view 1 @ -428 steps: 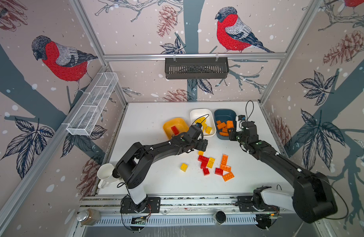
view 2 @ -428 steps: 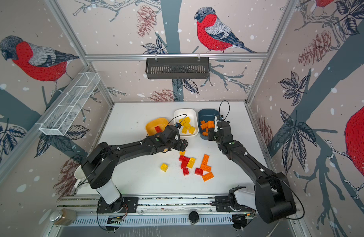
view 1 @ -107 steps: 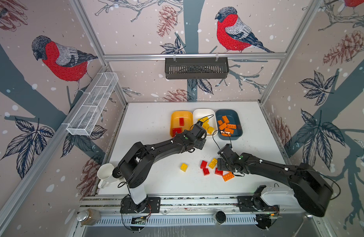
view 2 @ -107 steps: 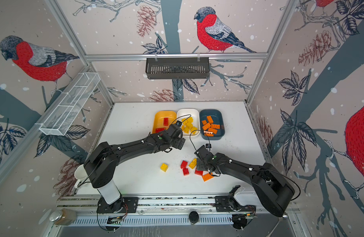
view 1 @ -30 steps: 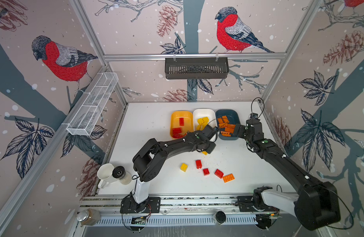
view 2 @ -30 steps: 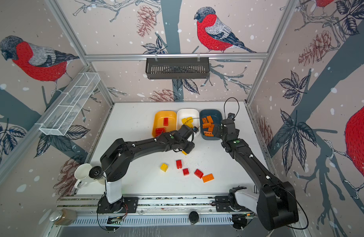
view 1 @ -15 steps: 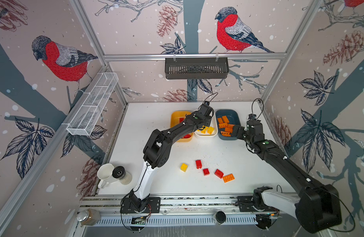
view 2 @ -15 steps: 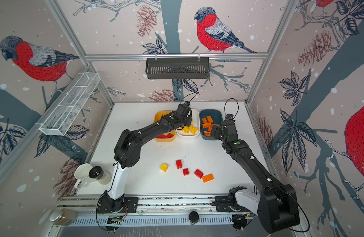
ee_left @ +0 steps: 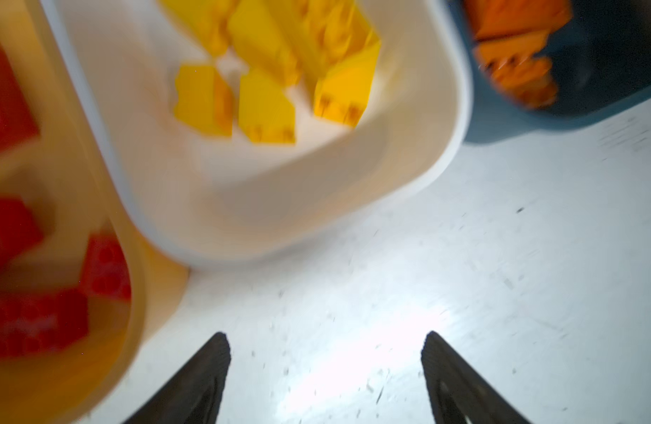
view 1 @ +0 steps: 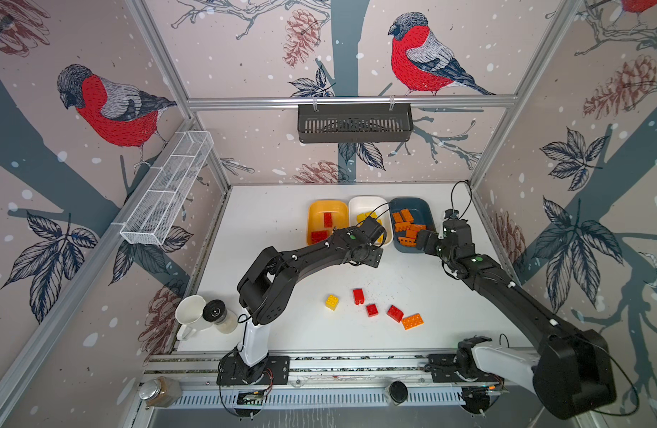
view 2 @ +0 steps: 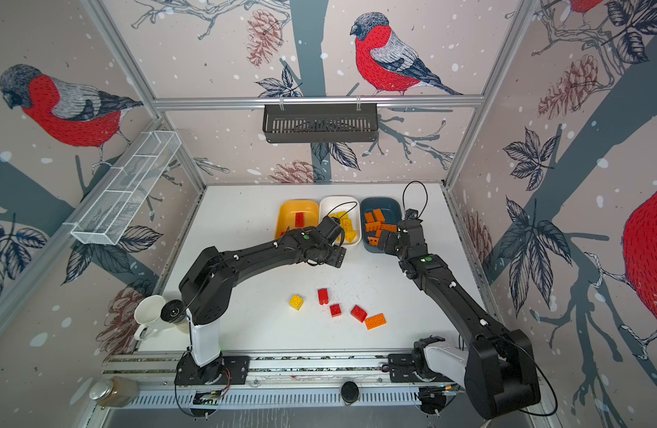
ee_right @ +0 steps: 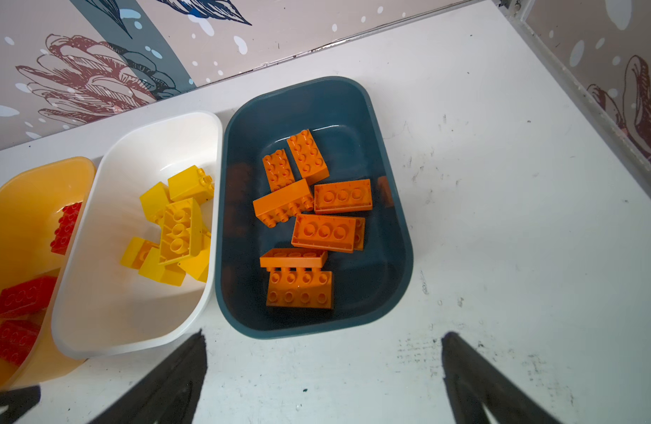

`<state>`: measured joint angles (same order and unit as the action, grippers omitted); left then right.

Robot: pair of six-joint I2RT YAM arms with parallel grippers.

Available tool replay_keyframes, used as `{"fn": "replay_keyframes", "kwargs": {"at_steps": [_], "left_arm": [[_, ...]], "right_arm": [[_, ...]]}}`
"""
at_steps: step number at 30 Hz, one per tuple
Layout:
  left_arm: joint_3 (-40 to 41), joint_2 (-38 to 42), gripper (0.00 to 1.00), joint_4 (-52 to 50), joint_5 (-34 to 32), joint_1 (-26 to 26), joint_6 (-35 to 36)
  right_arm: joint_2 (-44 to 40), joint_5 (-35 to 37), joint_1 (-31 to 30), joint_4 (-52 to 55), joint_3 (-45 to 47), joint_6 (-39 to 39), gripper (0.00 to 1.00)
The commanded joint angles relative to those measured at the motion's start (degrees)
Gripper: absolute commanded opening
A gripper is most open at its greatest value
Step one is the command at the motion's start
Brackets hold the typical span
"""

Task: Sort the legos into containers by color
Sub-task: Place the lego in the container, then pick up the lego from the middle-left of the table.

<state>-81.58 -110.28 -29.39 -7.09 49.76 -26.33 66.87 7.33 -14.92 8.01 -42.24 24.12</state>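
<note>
Clock laid over the white table [view 1: 282, 229] as seen from above, twelve at the back wall.

At eight, by the table's edge: white mug [view 1: 189, 315], black-lidded jar [view 1: 217, 313] just beside it.

Between twelve and one, side by side in a row:
- yellow-orange tray [view 1: 317, 212] with red legos [view 1: 327, 219] inside
- white tray [view 1: 359, 203] with yellow legos [ee_right: 180, 227] inside
- teal tray [view 1: 425, 209] with orange legos [ee_right: 324, 233] inside

Just at six of the white tray: left gripper [ee_left: 325, 337], fingers [ee_left: 206, 367] spread wide over bare table, gripping nothing. Blurred in its own wrist view.

Between five and six, loose on the table, running left to right: yellow brick [view 1: 331, 302], three red bricks [view 1: 358, 296], one orange brick [view 1: 412, 321]. Near one another, none in a tray.

At five of the teal tray, just beside its near rim: right gripper [ee_right: 324, 334], likewise spread wide, empty, over bare table.
</note>
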Motion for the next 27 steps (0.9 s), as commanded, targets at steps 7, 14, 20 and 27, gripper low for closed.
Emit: {"fn": "replay_keyframes", "kwargs": {"at_steps": [7, 14, 20, 27], "left_arm": [[5.98, -0.01, 0.81, -5.24, 7.79, 4.28, -13.14], [7.23, -1.06, 0.73, -7.14, 8.16, 4.94, -12.84], [6.7, -2.31, 0.66, -9.93, 6.53, 7.75, -12.59], [6.73, -1.88, 0.42, -9.52, 4.6, 7.89, -12.14]], "right_arm": [[3.26, -1.53, -0.72, -2.84, -2.09, 0.4, 0.99], [2.91, -0.61, -0.9, -1.96, -1.7, 0.14, 0.99], [2.81, -0.09, -0.9, -1.54, -1.94, -0.21, 0.99], [3.18, -0.35, -1.02, -1.51, -2.48, -0.28, 0.99]]}}
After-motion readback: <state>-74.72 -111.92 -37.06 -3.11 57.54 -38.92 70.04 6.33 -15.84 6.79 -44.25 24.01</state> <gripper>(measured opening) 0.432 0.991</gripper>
